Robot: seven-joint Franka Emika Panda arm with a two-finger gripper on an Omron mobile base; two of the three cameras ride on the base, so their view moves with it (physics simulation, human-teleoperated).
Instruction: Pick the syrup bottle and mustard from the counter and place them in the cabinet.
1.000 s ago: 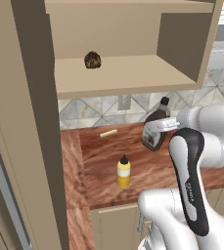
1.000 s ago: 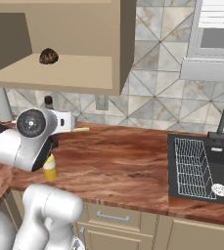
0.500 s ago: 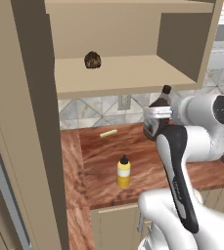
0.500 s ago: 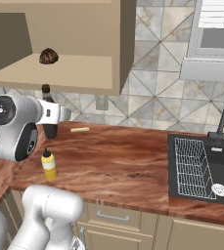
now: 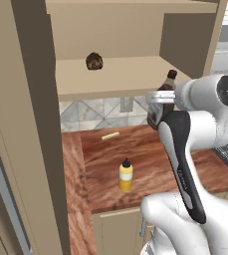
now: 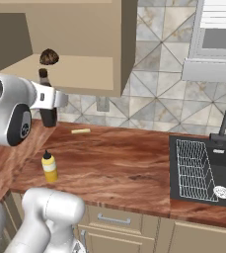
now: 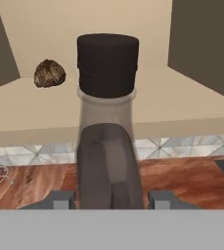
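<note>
One syrup bottle (image 7: 107, 146) gripped – base hidden, jaws cut off

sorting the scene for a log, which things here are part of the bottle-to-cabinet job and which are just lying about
Part of the job:
- dark brown syrup bottle, held in the gripper
- small yellow mustard squeeze bottle
- reddish-brown wood counter
- light tan wall cabinet

Lying about:
- brown lumpy ball on the cabinet shelf
- pale yellow stick
- black sink
</note>
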